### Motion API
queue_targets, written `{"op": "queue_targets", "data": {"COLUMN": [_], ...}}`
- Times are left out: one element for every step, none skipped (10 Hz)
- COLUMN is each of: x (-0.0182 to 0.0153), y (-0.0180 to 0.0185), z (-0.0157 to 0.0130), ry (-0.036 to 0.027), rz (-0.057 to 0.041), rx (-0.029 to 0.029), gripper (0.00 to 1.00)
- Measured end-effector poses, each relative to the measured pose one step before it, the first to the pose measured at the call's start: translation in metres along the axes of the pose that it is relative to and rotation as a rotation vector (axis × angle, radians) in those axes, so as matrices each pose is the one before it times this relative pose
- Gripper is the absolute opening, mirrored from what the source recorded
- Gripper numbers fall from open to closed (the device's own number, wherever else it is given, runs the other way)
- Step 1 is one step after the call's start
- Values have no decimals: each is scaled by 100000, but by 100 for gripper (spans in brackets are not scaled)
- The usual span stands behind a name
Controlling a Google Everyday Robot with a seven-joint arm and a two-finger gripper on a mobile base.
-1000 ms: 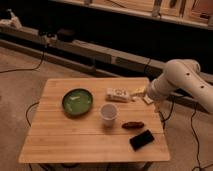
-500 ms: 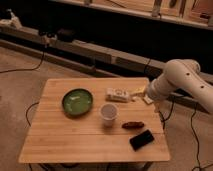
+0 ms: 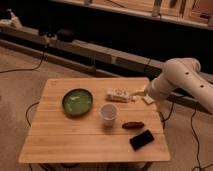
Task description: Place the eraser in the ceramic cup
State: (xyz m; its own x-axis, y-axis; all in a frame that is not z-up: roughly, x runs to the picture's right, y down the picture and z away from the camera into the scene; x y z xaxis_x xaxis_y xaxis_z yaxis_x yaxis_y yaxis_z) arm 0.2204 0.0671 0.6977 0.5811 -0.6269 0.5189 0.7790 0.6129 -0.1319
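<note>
The eraser (image 3: 142, 139), a flat black block, lies near the front right corner of the wooden table (image 3: 60, 142). The ceramic cup (image 3: 108, 113), small, white and round, stands upright near the table's middle, to the left of and behind the eraser. My gripper (image 3: 141, 95) is at the end of the white arm (image 3: 181, 80), high over the table's right side. It is behind the eraser and to the right of the cup.
A green round dish (image 3: 77, 101) sits left of the cup. A small reddish-brown oblong thing (image 3: 133, 125) lies between the cup and the eraser. Cables run over the floor around the table. A dark shelf unit stands behind.
</note>
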Motion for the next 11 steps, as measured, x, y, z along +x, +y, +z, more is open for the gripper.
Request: {"op": "queue_targets", "data": {"x": [188, -13, -201, -186, -328, -371, -295, -61, 98, 376, 246], "y": [346, 384, 192, 190, 379, 758, 1050, 1075, 882, 1228, 529], "z": [-518, -502, -257, -144, -55, 405, 528, 423, 256, 230, 12], "ry": [1650, 1029, -41, -350, -1405, -2200, -1822, -771, -147, 1285, 737], "rz": [4299, 5943, 3799, 2625, 3456, 3051, 3028, 2560, 2222, 3012, 1272], "rx": [-499, 128, 798, 1012, 1886, 1112, 473, -192, -508, -1467, -486], "gripper": [80, 80, 80, 80, 80, 80, 80, 80, 80, 80, 80]}}
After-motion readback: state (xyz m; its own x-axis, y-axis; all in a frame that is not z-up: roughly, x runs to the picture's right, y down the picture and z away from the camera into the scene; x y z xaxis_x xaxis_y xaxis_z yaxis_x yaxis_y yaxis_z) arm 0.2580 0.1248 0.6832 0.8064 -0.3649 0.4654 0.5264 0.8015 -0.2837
